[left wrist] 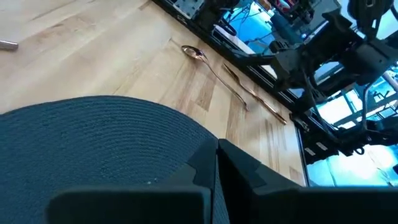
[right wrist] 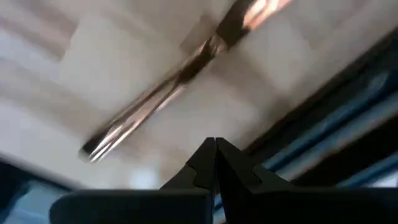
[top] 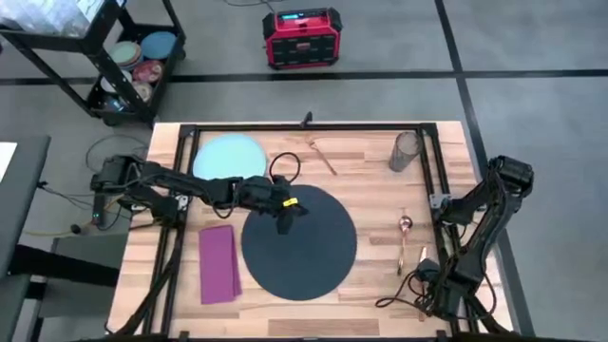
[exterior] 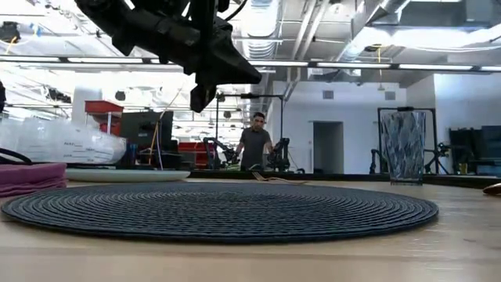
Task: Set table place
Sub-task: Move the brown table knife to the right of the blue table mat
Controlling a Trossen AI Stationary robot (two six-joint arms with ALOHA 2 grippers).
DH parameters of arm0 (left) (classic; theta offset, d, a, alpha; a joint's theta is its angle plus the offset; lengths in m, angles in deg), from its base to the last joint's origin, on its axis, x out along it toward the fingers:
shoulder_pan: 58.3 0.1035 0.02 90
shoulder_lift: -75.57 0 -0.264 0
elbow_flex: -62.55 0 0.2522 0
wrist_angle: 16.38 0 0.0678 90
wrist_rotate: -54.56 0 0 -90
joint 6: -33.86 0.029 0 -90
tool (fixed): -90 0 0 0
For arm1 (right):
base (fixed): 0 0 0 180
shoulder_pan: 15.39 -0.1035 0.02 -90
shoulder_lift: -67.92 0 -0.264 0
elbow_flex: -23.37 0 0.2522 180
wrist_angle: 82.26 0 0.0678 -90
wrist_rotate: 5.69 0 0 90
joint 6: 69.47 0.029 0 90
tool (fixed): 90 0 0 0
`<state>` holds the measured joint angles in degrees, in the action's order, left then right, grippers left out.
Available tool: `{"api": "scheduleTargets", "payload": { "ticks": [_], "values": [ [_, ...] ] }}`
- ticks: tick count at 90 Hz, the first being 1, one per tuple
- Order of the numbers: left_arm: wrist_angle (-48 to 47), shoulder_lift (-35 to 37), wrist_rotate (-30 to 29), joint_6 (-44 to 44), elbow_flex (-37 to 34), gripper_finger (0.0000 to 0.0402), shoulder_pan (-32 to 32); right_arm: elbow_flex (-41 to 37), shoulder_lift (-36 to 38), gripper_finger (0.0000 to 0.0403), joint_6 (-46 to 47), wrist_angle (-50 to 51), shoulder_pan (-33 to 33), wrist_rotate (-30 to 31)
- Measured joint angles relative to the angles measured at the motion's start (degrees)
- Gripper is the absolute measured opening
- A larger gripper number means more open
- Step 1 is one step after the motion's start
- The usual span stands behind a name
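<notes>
Dark mat (top: 299,245) under left gripper (top: 284,225).

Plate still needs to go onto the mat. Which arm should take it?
Left, probably. The left gripper hovers over the mat, its fingers shut and empty, with the plate just beyond on its side. The right gripper sits low at the table's far right by the cutlery.
</notes>
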<state>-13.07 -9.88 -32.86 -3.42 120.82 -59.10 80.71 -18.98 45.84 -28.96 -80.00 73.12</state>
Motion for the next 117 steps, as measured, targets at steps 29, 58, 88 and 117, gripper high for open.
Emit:
{"api": "scheduleTargets", "payload": {
  "ticks": [29, 58, 88, 117],
  "values": [
    [-1.0, 0.0, 0.1, -0.6, 0.0, 0.0, 0.0, 0.0, -0.6, 0.0, -9.3, -0.4, 3.4, 0.8],
    [-1.4, 0.0, 0.1, -0.8, 0.0, 0.0, 0.0, -5.5, -0.2, 0.0, -14.9, -8.0, 9.3, -0.5],
    [-1.5, 0.0, 0.1, -0.9, 0.0, 0.0, -0.3, -7.9, -0.2, 0.0, -29.2, -9.3, 20.4, -2.3],
    [-1.5, 0.0, 0.1, -1.8, 0.0, 0.0, -0.3, -8.0, -0.2, 0.0, -44.8, -9.1, 34.4, 1.0]
  ]
}}
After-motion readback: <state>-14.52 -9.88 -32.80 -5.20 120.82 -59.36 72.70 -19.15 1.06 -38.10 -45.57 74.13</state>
